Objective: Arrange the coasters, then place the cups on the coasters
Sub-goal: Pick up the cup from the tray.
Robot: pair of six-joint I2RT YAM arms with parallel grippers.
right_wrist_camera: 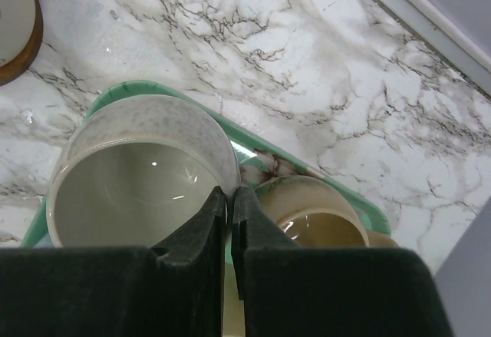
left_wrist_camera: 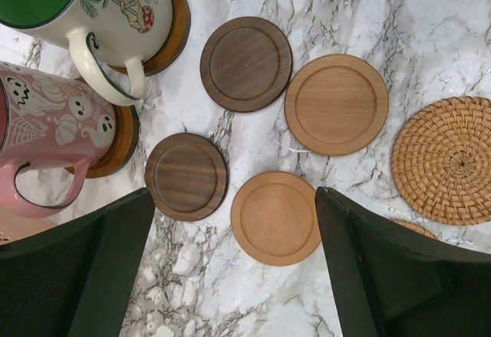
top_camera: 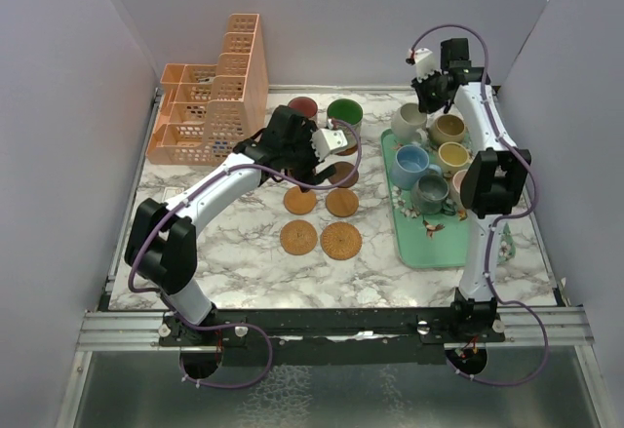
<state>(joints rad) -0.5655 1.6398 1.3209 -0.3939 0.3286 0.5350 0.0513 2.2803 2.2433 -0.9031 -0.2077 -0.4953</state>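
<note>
Organiser is standing far left on the surface, and the tray is lying on the right. My right gripper is pinching shut on the cream cup at its rim, one finger inside and one outside. That cup is sitting at the tray's far left corner. The tan cup is crowding it, just beside my outer finger. I can't tell if the cream cup is off the tray.

My left gripper is hanging wide open, holding nothing, over the loose coasters: two dark coasters, two light coasters and a rattan coaster off to one side. The green cup and red cup are standing just beyond, handles turned my way.

The left wrist view is showing a coaster under each of those two cups; the top view is barely showing that. The top view is showing the blue cup and grey cup nearer on the tray, which the right wrist view is missing.
</note>
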